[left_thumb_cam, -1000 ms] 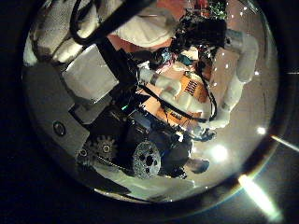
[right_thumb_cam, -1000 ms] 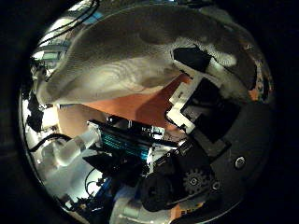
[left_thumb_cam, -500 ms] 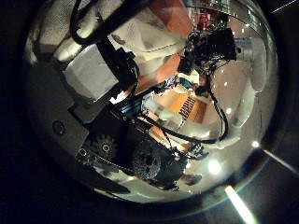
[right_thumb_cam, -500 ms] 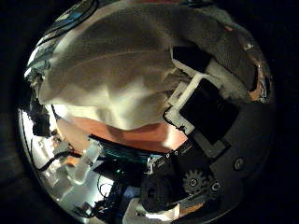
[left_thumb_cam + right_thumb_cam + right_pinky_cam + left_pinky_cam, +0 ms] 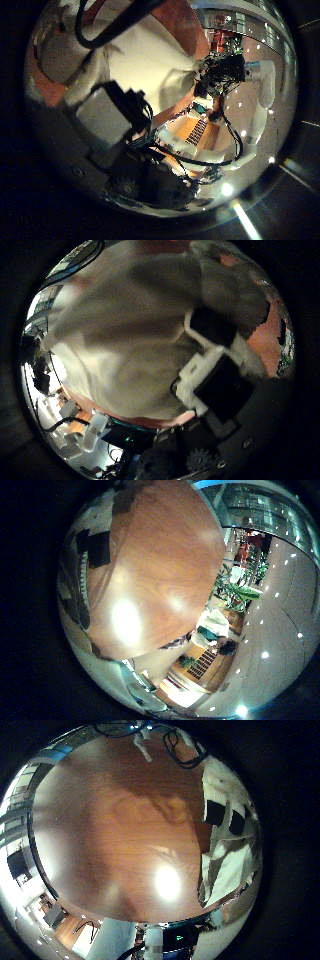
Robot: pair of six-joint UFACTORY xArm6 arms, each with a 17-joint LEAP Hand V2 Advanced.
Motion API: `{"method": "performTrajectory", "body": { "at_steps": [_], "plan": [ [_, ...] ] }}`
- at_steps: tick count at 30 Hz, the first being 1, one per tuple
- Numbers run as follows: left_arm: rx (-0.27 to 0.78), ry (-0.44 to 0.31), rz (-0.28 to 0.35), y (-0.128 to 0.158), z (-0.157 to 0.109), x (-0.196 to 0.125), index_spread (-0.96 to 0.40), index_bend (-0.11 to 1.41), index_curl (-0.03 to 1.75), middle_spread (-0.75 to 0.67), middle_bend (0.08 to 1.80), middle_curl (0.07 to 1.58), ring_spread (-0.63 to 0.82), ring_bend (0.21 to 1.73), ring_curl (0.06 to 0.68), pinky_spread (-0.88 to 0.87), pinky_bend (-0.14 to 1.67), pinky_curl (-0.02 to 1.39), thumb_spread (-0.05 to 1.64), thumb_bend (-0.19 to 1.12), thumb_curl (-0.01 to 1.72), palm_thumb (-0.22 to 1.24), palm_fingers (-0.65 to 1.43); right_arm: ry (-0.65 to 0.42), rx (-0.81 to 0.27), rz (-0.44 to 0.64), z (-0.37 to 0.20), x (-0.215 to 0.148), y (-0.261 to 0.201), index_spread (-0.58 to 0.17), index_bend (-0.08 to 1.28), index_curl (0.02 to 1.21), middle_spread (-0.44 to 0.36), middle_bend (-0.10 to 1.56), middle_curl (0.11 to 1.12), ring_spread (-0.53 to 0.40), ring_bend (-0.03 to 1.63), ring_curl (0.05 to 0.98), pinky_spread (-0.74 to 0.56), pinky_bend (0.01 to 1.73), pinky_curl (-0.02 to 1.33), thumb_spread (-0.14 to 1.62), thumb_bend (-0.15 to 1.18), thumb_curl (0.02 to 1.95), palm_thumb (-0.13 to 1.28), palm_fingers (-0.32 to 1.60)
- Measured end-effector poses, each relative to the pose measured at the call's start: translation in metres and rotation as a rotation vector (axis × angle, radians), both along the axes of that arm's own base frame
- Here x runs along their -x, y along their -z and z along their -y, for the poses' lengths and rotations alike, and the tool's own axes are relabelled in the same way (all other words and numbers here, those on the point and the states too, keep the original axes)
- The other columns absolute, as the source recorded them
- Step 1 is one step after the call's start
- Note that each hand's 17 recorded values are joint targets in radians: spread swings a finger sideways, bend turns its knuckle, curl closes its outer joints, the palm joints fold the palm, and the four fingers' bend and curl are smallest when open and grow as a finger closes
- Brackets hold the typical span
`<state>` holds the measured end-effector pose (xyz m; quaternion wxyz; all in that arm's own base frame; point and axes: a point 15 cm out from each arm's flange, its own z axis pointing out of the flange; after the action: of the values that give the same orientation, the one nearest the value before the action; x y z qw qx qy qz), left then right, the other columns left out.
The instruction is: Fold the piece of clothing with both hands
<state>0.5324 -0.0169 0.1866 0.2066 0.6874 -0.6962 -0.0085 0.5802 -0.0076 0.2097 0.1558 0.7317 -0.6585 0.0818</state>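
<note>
The piece of clothing (image 5: 120,350) is a pale ribbed cloth that fills most of the right thumb side palm view, close to that palm. My right hand (image 5: 215,375) has its fingers curled onto the cloth. In the left thumb side palm view the same clothing (image 5: 150,55) lies close behind my left hand (image 5: 115,115), whose fingers bend round a fold of it. A hanging edge of the clothing (image 5: 228,875) shows beside the left hand's fingers (image 5: 222,815), above the wooden table (image 5: 110,830).
The wooden table (image 5: 160,570) spreads wide under both palms, with a bright lamp glare on it. Another hand with its wires (image 5: 222,72) shows beyond the cloth. The table's edge and the room lie further out.
Both palm cameras have turned. The clothing now covers far more of the right thumb side view and more of the left one; the room and the arm beneath it are still partly in sight.
</note>
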Motion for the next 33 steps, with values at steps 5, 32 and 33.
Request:
{"method": "performTrajectory", "body": {
  "at_steps": [5, 32, 33],
  "plan": [
    [-0.019, -0.045, 0.025, 0.001, -0.019, -0.009, -0.46, 0.12, 1.15, -0.30, 0.26, 0.86, -0.39, 1.20, 0.539, -0.62, 0.88, 0.85, 1.11, -0.02, 0.52, 0.68, 0.24, 0.044, -0.083, 0.162, 0.016, -0.025, -0.040, -0.463, 0.20, 0.67, -0.229, 0.56, 0.65, -0.277, 1.14, 0.588, -0.33, 1.13, 0.71, 1.14, -0.03, 0.54, 0.77, 0.11],
    [0.030, 0.126, 0.153, -0.086, 0.035, 0.072, -0.03, 0.18, 0.67, 0.13, 0.20, 0.56, -0.05, 0.88, 0.404, -0.14, 0.50, 0.78, 1.12, -0.02, 0.46, 0.67, 0.16, 0.329, -0.276, -0.165, 0.062, 0.077, -0.010, -0.244, 0.19, 0.45, -0.079, 0.56, 0.52, -0.085, 0.94, 0.414, 0.10, 0.81, 0.51, 1.18, -0.03, 0.27, 0.15, 0.25],
    [0.033, 0.128, 0.157, -0.087, 0.036, 0.076, -0.03, 0.18, 0.66, 0.13, 0.20, 0.56, -0.05, 0.88, 0.401, -0.13, 0.49, 0.78, 1.13, -0.02, 0.46, 0.67, 0.17, 0.333, -0.286, -0.176, 0.058, 0.077, -0.004, -0.235, 0.19, 0.45, -0.068, 0.56, 0.51, -0.080, 0.93, 0.410, 0.10, 0.80, 0.51, 1.17, -0.03, 0.27, 0.15, 0.26]
  ]
}}
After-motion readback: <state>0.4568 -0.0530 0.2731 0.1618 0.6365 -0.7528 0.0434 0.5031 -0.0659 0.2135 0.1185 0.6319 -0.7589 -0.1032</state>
